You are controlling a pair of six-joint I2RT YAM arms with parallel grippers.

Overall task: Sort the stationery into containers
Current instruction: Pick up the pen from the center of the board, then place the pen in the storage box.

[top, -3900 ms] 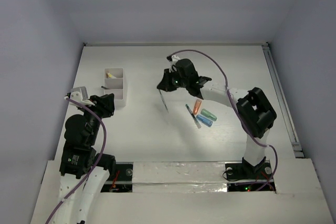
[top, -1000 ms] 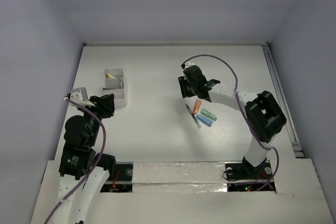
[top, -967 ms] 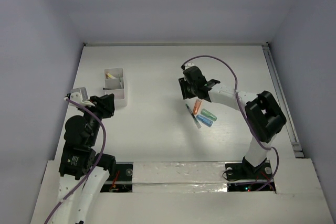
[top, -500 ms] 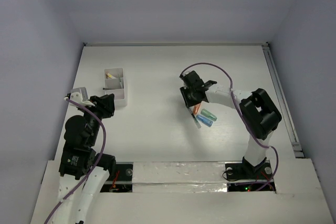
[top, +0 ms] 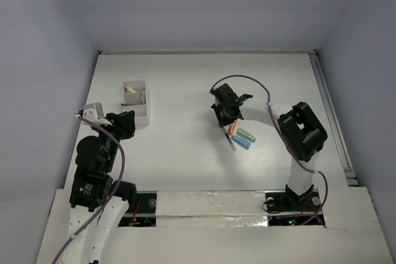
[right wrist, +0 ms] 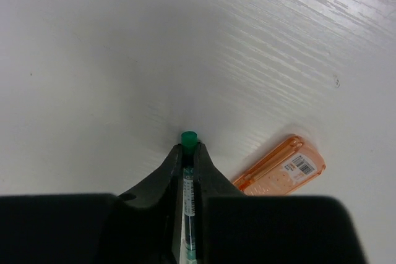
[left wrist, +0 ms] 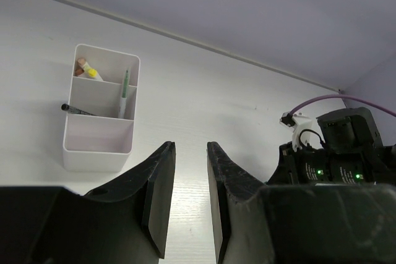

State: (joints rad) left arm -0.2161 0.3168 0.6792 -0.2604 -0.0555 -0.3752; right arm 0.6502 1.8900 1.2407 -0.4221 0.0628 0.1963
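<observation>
White table [top: 173, 165], matt. An orange marker [right wrist: 281, 168] lies flat just beside the right gripper [right wrist: 188, 156]. A mint-green marker [top: 247, 135] and a blue marker [top: 241, 142] lie alongside. One slim pen [right wrist: 189, 139], green-capped, right of centre, is pinched tight between the right fingers. The organizer box [left wrist: 99, 146] is white with three compartments, stands far left and holds pens. The left gripper [left wrist: 190, 149] is partly open, holding nothing.

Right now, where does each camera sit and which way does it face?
Top external: high behind the robot, looking down on the table; left arm and right arm show.
Left wrist: raised, facing the organizer box; left pincer shows.
Right wrist: facing down at the table; right pincer shut on a green-capped pen beside an orange marker.
Shared: top and left wrist show the organizer box.
</observation>
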